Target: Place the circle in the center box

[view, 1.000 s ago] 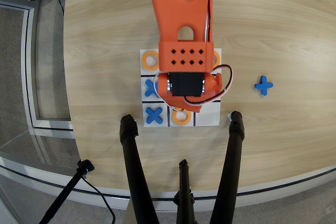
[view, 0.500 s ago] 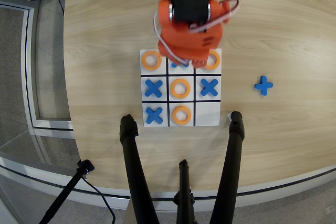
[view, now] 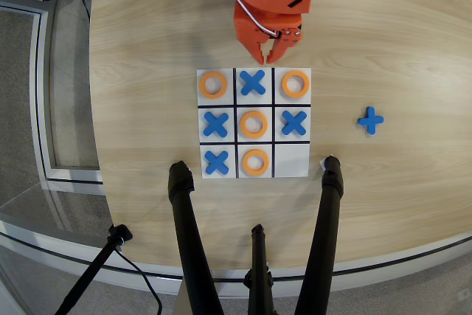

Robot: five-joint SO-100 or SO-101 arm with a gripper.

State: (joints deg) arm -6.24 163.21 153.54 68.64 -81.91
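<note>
Inside center box [view: 254, 111], circle [view: 254, 124]; seemingly unlabeled.

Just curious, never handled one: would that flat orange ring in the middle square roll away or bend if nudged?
The flat orange ring lies flat on the white grid board, so it would probably slide, not roll. It looks rigid and light, likely plastic.

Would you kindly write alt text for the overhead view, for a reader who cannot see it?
An orange ring lies in the center cell of a white 3x3 grid board holding four rings and four blue crosses; the orange gripper hovers empty above the board's top edge.
</note>
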